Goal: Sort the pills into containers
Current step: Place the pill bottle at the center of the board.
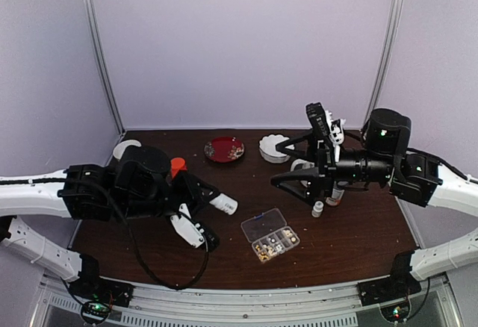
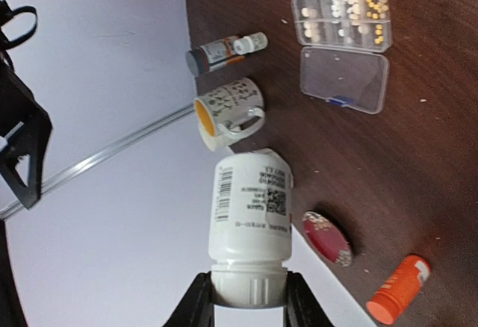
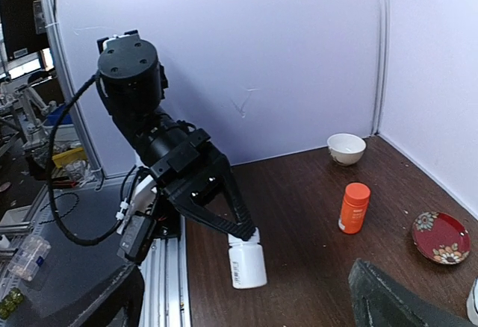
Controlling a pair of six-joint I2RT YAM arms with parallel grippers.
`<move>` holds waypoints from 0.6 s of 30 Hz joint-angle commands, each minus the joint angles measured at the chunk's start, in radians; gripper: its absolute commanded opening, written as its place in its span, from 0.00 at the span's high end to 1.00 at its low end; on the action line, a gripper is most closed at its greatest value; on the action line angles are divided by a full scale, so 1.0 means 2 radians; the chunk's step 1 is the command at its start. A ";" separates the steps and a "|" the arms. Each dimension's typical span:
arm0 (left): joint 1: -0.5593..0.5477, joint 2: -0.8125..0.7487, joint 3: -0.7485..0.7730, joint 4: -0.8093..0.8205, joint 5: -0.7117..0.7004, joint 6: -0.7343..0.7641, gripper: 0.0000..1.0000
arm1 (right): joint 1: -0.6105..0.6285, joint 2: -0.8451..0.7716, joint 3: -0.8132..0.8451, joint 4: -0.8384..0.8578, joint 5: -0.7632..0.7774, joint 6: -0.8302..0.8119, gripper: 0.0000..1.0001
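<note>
Left gripper (image 2: 249, 297) fingers pinching cap of white bottle (image 2: 252, 215); right gripper (image 1: 278, 164) fingers spread, empty; organiser box (image 1: 261, 225) open on tabletop (image 1: 358, 230).

The left claw (image 2: 249, 291) ran off the bottom edge, its sides partly covering the cap of the white bottle (image 2: 250, 207). Of the right claw (image 1: 278, 164), its own wrist view caught both dark fingers (image 3: 396, 301), cropped. From above, the pills (image 1: 273, 246) were too small to tell apart.
</note>
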 commanded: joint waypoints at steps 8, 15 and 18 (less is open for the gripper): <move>0.056 0.077 0.020 -0.264 -0.094 -0.239 1.00 | -0.008 -0.039 -0.059 0.003 0.090 -0.022 0.00; 0.140 0.189 0.066 -0.358 -0.130 -0.326 1.00 | -0.008 -0.059 -0.076 0.003 0.088 -0.020 0.00; 0.162 0.251 0.104 -0.412 -0.106 -0.356 1.00 | -0.008 -0.067 -0.085 0.013 0.085 -0.015 0.00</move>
